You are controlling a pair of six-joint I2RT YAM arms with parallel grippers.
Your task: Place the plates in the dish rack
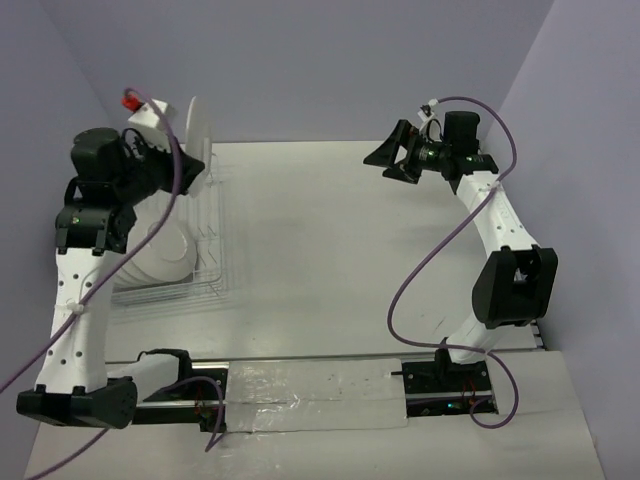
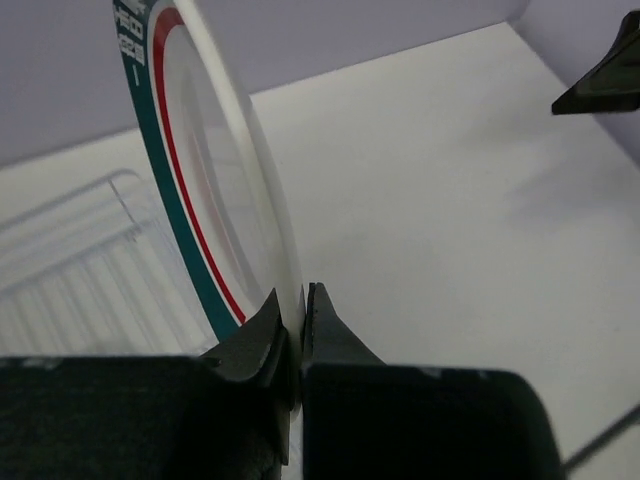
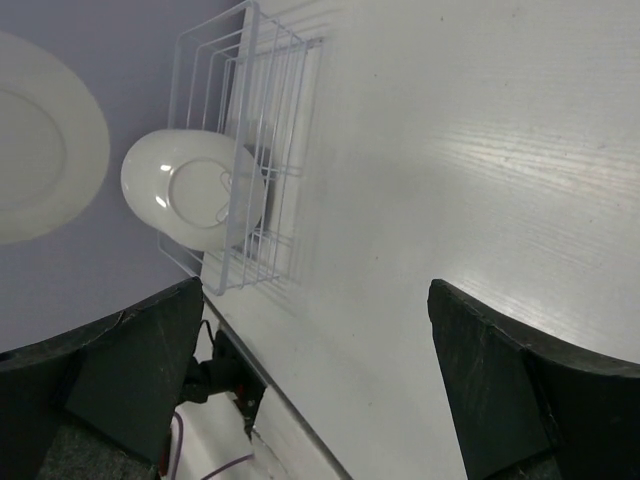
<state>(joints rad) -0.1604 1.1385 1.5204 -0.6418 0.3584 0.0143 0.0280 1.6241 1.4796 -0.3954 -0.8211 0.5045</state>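
I see some plates (image 1: 165, 255) already leaning in the rack (image 1: 214, 245), one teal-rimmed plate (image 2: 200, 180) clamped by its rim in my left gripper (image 2: 300, 330) above the rack's far end, not yet slotted, and my right gripper (image 1: 393, 163) gaping empty, well right of the rack.

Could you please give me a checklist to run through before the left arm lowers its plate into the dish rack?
1. Left fingers shut on the held plate at its rim: ok.
2. Held plate upright, edge-on from above: ok.
3. Held plate above the dish rack: ok, apparently over its far end.
4. Free slot directly below: cannot tell, the arm hides it.
5. Right fingers open, well away from the dish rack: ok.
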